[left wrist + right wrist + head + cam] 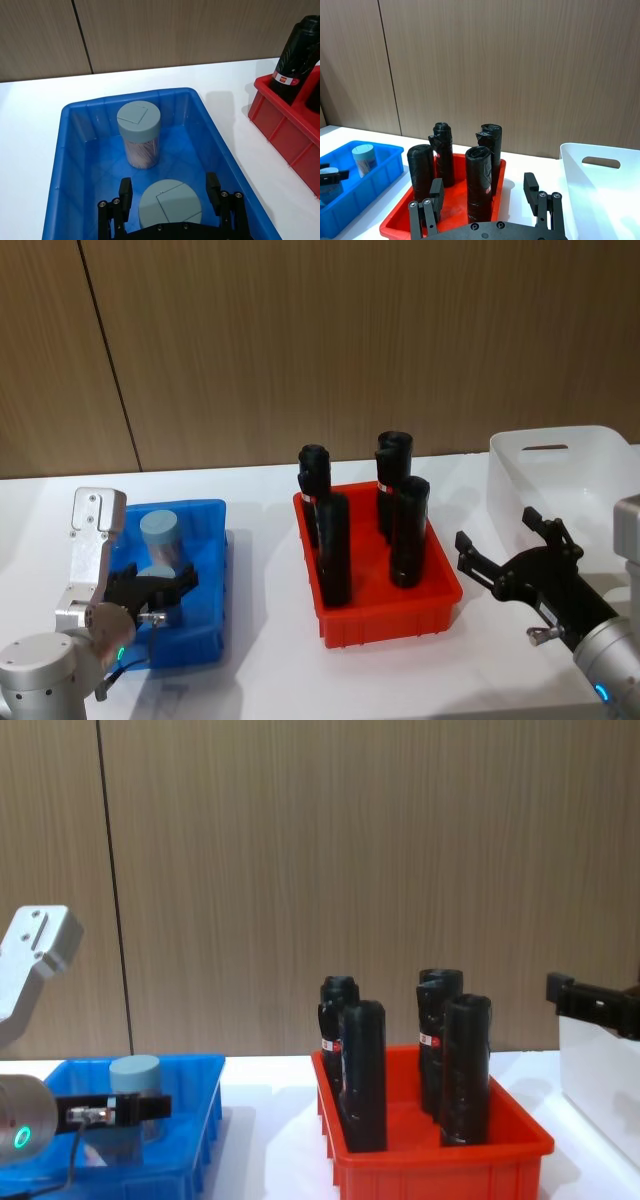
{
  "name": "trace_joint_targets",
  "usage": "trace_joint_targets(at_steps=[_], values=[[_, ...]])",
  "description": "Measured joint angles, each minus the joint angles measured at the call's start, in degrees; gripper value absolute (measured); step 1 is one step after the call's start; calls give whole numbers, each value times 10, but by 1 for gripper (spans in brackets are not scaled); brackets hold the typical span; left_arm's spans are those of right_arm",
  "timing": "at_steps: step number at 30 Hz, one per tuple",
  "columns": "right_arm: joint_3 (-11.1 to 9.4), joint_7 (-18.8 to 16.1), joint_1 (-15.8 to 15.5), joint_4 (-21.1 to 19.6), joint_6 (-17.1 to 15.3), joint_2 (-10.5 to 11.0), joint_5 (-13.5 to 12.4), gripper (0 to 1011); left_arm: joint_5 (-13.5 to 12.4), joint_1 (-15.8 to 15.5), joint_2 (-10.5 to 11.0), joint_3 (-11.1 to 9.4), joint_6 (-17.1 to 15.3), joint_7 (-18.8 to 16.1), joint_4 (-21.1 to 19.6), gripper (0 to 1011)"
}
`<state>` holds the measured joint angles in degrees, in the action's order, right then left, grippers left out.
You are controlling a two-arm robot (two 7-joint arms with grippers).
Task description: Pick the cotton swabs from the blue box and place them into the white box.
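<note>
Two swab jars [139,132] stand in the blue box [210,131], the near jar [170,209] between the spread fingers [125,192] of the left gripper [169,184], so centre, lower, then close gently on its body, clear of the far jar, while the right gripper [497,532] hovers open near the white box [560,462].

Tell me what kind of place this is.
Probably an indoor robot test bench. There is a white table against a wood-panelled wall, a row of plastic bins (blue box, red bin, white box), and the robot's left gripper and right gripper at the table.
</note>
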<state>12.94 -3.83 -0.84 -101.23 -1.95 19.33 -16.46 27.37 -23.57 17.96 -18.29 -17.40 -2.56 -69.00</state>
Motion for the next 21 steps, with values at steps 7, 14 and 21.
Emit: trace_joint_targets(at_steps=[7,14,21], values=[[0,0,0,0,0,0,0,1002,5,4,0,1,-4,-4,-1,783],[0,0,0,0,0,0,0,1002,6,10,1,3,-5,-5,-11,666],[0,0,0,0,0,0,0,1002,-4,16,5,4,4,-3,-37,666]])
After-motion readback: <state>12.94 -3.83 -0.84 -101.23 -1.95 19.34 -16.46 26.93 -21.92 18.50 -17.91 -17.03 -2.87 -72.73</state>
